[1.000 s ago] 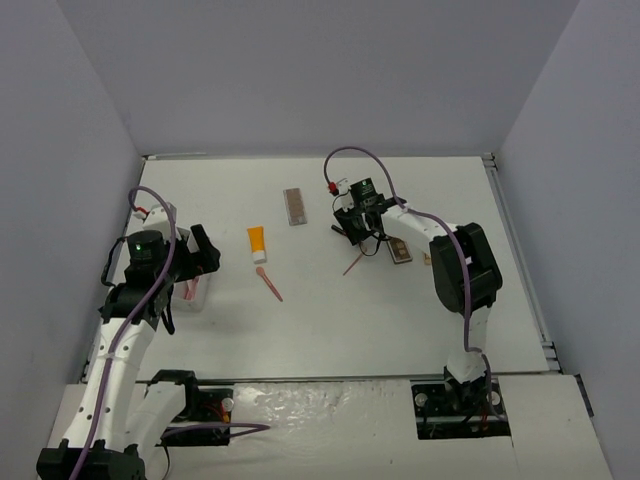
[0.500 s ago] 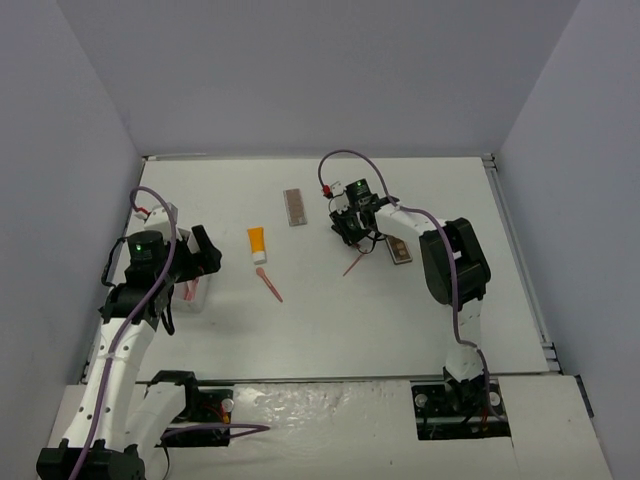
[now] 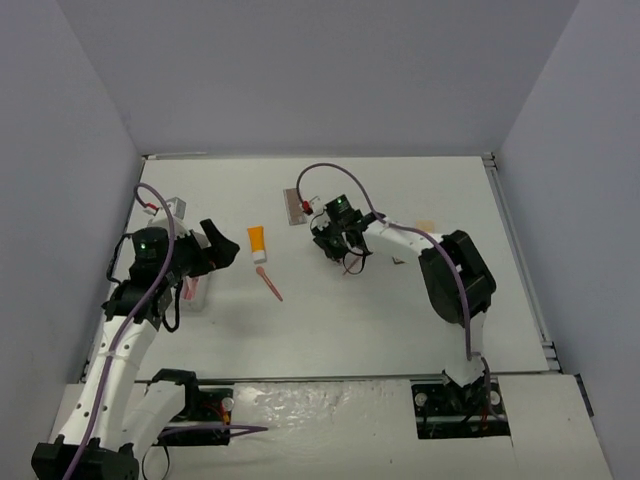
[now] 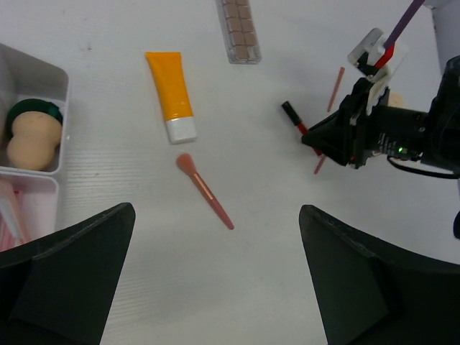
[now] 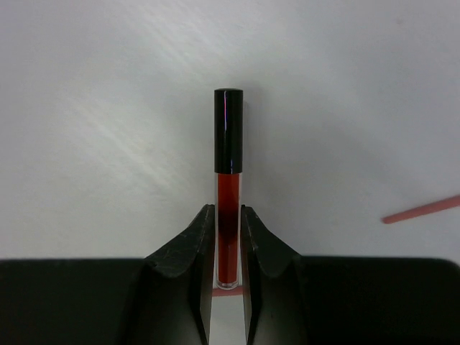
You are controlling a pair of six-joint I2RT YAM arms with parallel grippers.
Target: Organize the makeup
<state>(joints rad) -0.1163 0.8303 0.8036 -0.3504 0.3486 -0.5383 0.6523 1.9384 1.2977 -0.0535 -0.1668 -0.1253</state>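
Pinches, with the right end effector, a slim dark-red cosmetic tube with a black cap: narrow jaws, pads pressed against both long sides of the clear lower end, cap pointing away from the wrist. Takes the tube across its thin axis, probably so that the round body cannot roll free and the cap end stays clear for lowering into a slot. Cannot tell whether lifted or resting on the white counter. Sits near mid-counter, close to a thin pink stick and well apart from the white translucent compartment box at the left edge. Holds the left end effector spread wide and empty above the counter beside that box, likely in waiting. Leaves loose on the counter an orange plastic tube with a white cap, a pink-headed brush just nearer the arms, and a brown rectangular eyeshadow palette farther back. Houses in one box compartment a beige sponge overlapping a dark green disc. Judged step: grasp of the dark-red tube for carriage toward the box, with much sorting yet to do.
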